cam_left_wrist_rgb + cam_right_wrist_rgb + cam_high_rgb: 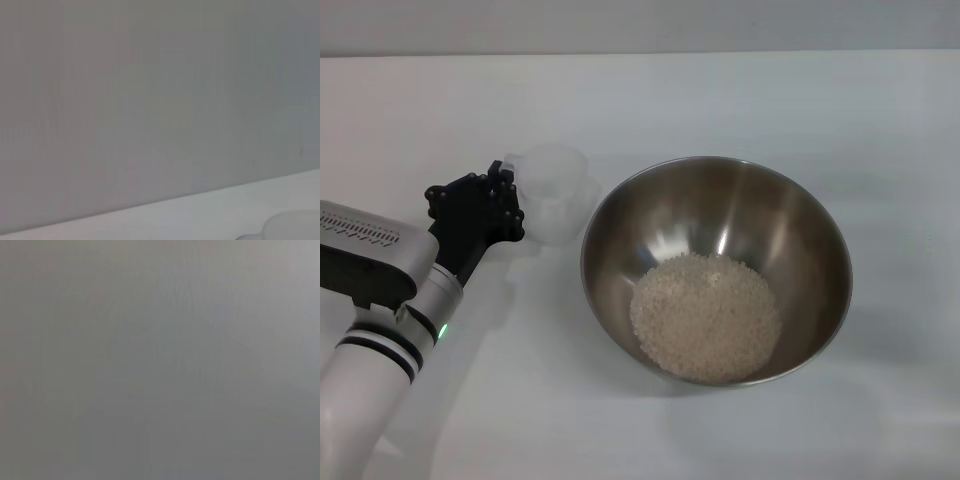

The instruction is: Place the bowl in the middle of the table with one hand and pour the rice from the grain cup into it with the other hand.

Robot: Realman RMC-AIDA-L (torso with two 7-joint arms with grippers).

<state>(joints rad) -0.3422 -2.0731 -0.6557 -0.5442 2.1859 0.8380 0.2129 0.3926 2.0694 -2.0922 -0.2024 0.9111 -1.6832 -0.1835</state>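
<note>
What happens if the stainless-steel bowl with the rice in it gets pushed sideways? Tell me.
The shiny round stainless-steel mixing bowl would probably slide on the plain white table, since both look smooth. Its curved underside suggests that it may rock. The off-white rice heap low inside likely steadies it, though the grains would shift.

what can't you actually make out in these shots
- Grain cup inside: frosted plastic hides any leftover grains.
- Right gripper: in no view; the right wrist view shows only plain grey.
- Bowl floor: covered by the rice.
</note>
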